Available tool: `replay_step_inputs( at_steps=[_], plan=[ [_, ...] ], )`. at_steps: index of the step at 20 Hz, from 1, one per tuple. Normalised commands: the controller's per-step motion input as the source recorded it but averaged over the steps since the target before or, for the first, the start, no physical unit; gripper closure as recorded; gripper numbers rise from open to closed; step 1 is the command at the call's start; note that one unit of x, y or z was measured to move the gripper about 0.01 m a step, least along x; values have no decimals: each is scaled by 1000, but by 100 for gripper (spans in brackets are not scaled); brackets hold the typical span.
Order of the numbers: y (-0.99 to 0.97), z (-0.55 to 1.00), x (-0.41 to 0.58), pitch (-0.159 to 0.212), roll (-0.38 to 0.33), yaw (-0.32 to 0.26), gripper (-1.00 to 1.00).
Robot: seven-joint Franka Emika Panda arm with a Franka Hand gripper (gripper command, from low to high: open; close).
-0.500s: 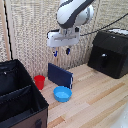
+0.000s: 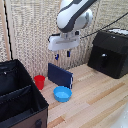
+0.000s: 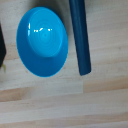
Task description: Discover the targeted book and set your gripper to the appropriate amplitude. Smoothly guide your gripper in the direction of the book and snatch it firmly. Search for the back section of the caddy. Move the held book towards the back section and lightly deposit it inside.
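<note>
One wooden bench carried everything. One black caddy with an inner divider sat at the bench's front corner on the exterior view's left. One black boxy machine with a front handle stood at the back edge, toward the exterior view's right. One white-grey arm hung over the middle. One navy book stood upright on its edge near the back edge, untouched, just beside one blue bowl; the wrist view showed the book and the bowl apart. One red cup stood between caddy and book. One gripper hovered above the book, blue tips fully spread, holding nothing.
</note>
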Motion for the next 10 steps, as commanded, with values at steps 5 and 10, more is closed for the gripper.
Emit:
replay_step_inputs(
  at_steps=[5, 10],
  plan=[
    [-213, -159, 233, 2, -2, 176, -100],
    [32, -257, 241, 0, -63, 104, -100]
  ],
)
